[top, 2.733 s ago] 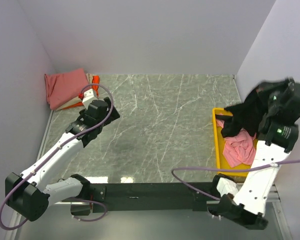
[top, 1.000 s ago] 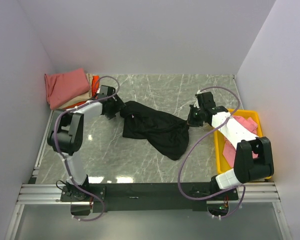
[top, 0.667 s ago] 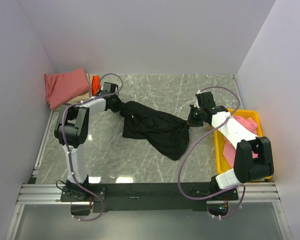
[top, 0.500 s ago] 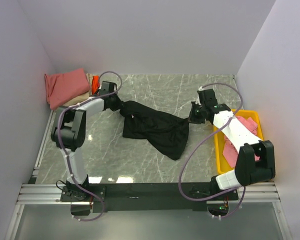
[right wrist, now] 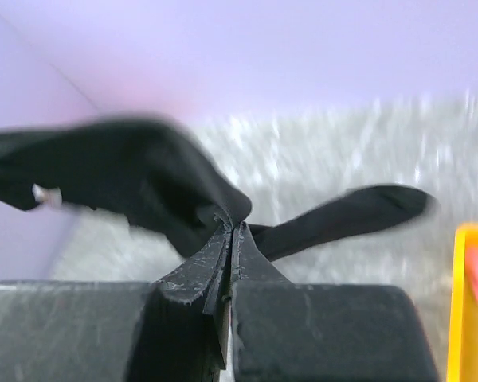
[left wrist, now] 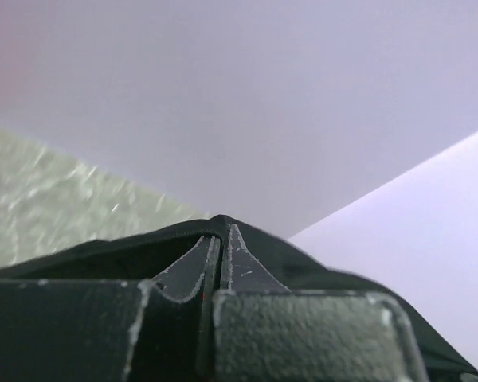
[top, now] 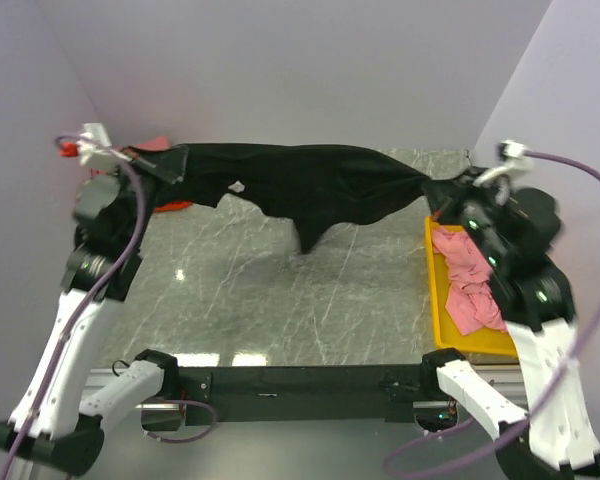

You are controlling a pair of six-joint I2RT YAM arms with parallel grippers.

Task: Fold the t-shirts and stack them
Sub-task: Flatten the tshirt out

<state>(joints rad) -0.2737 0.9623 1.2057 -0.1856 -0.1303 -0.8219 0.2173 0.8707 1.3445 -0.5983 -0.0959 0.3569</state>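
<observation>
Top external: black t-shirt [top: 310, 180] is held stretched in the air above the counter [top: 330, 300], spanned between both arms, with the middle sagging. Left gripper [top: 140, 160] is clamped on its left end and right gripper [top: 441, 193] on its right end. Fingers pinched tight on black cloth are confirmed in both wrist views. White neck tag [top: 237, 186] is seen toward the left end. Pink t-shirt [top: 470, 285] is seen crumpled inside the yellow bin [top: 432, 300] at the right counter edge.
</observation>
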